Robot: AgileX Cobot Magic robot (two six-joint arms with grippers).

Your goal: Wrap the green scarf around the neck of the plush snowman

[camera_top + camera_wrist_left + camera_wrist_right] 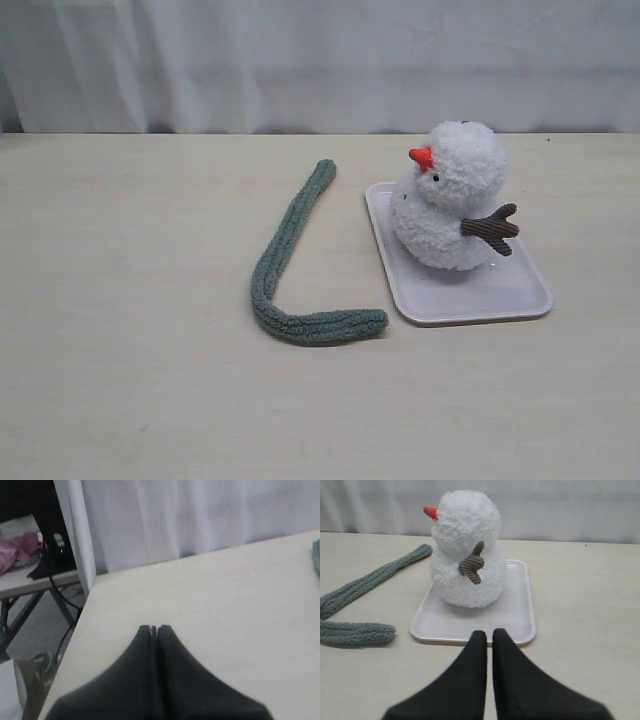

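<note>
Grey-green scarf [285, 270] lies bent on the worktop [130, 300], just beside the tray [520, 300] where the snowman [445, 230] stands, neck [447, 547] bare. Wrapping has not begun: left gripper [154, 628] and right gripper [489, 635] are both closed, empty. Next, one must open over a scarf end; the right seems better placed, and its view is clear.

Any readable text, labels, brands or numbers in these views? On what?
None readable. No print or label shows on the green scarf, the plush snowman, the white tray or the table. The background clutter in the left wrist view is too blurred to tell.
</note>
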